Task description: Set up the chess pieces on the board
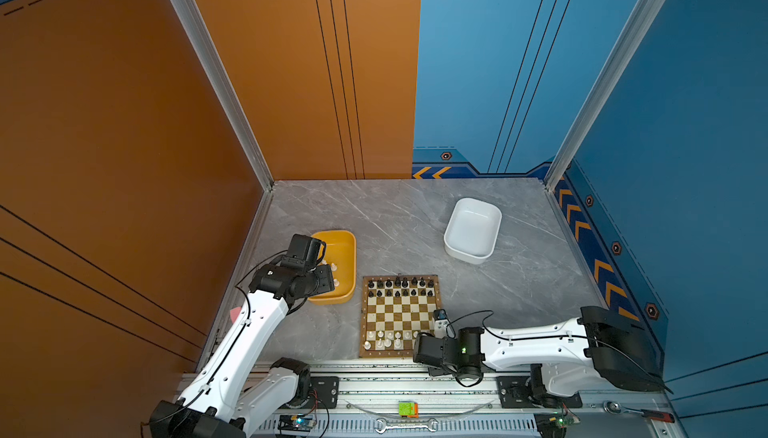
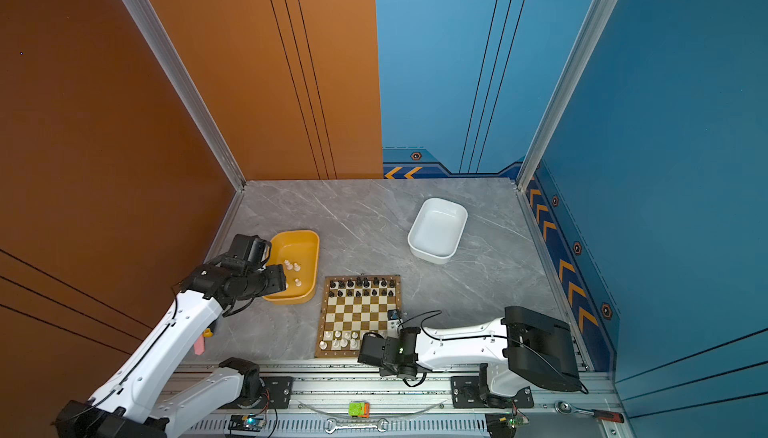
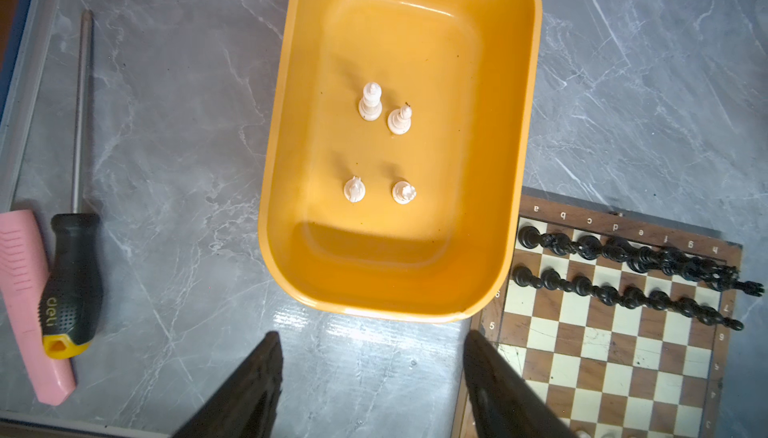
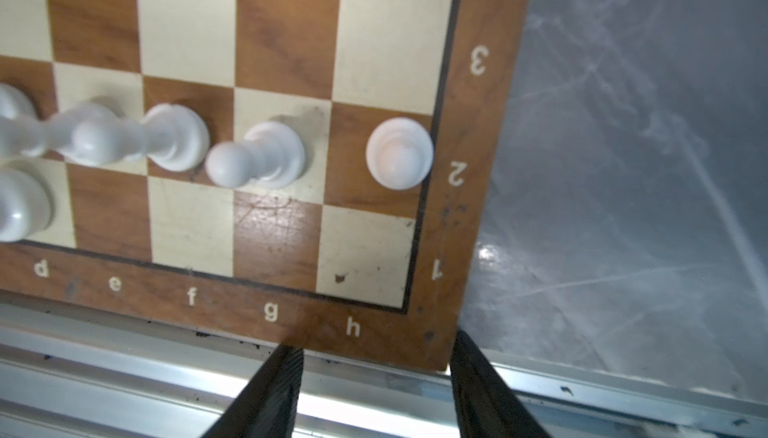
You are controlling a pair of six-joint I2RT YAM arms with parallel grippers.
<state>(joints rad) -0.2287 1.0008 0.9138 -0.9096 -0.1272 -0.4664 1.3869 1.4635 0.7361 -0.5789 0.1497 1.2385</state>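
Observation:
The board (image 1: 401, 316) lies near the table's front edge in both top views. Black chess pieces (image 3: 623, 259) fill its two far rows. White chess pieces (image 1: 388, 338) stand in its two near rows, among them pawns on g2 (image 4: 259, 153) and h2 (image 4: 399, 153). Several white pieces (image 3: 370, 101) stand in the yellow tub (image 3: 515, 83) to the left of the board. My left gripper (image 3: 370, 336) hangs open and empty over the table by the tub's near end. At the board's h1 corner my right gripper (image 4: 374, 342) is open and empty.
An empty white tub (image 1: 472, 228) sits at the back right. A screwdriver (image 3: 75, 257) and a pink utility knife (image 3: 29, 303) lie left of the yellow tub. An aluminium rail (image 1: 415, 378) runs along the table's front edge, just in front of the board. Walls close the left, back and right.

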